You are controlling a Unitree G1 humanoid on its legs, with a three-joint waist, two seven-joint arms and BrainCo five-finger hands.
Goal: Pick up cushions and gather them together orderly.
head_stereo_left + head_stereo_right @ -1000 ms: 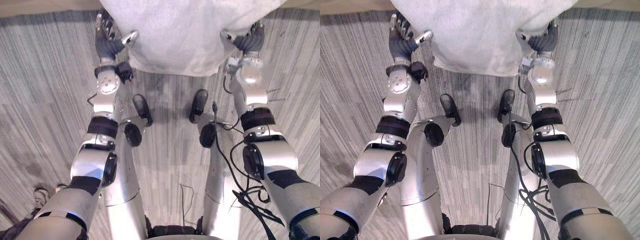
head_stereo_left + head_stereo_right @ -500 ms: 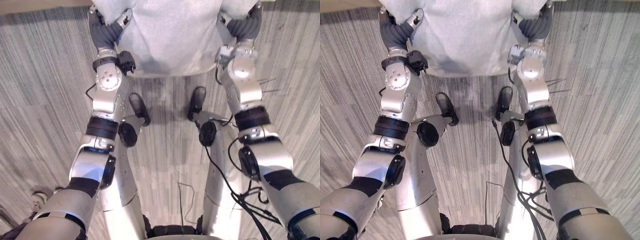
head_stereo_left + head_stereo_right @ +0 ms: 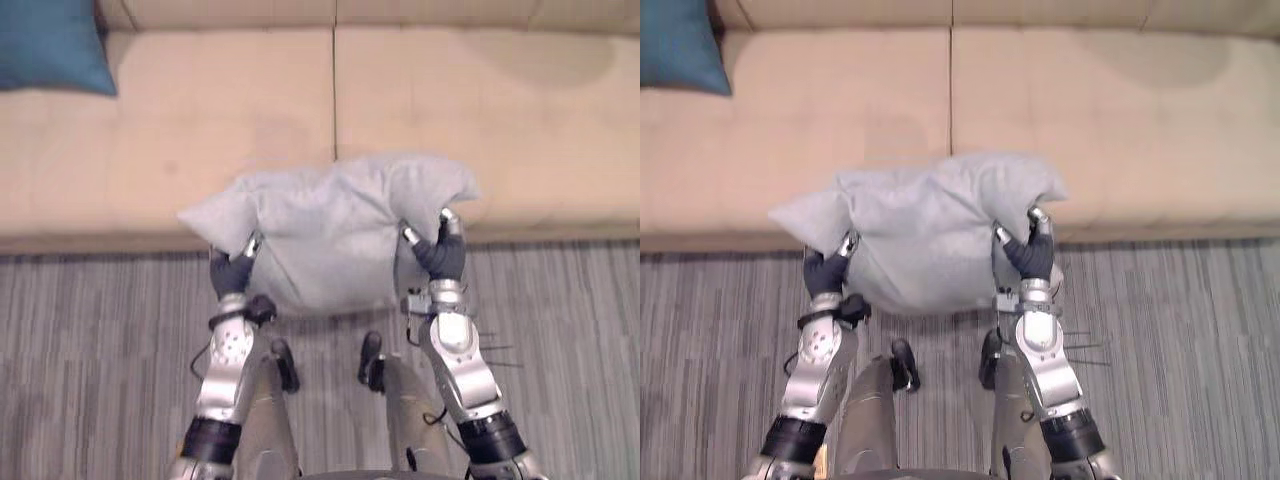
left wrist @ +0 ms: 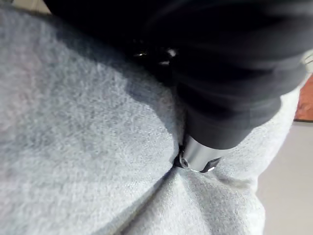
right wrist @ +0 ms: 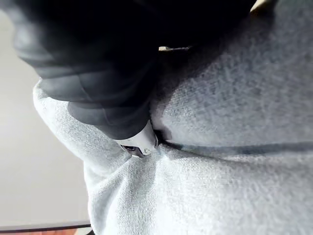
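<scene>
I hold a light grey cushion [image 3: 330, 230] between both hands, off the floor in front of the sofa. My left hand [image 3: 232, 272] grips its lower left side and my right hand [image 3: 440, 255] its right side. Both thumbs lie on the near face, with the fingers behind the fabric. In the left wrist view the left hand [image 4: 234, 73] presses a thumb into the grey cushion [image 4: 73, 147], creasing the fabric. The right hand [image 5: 98, 73] digs into the grey cushion [image 5: 220, 171] the same way. A blue cushion [image 3: 50, 45] lies on the sofa's far left.
A long beige sofa [image 3: 500, 130] runs across the view beyond the held cushion, its seat split by a seam near the middle. Grey striped carpet [image 3: 100, 350] covers the floor in front of it.
The camera has tilted up, bringing the sofa and the blue cushion into view. Both hands have closed on the grey cushion's sides, and it now hangs between them above the carpet.
</scene>
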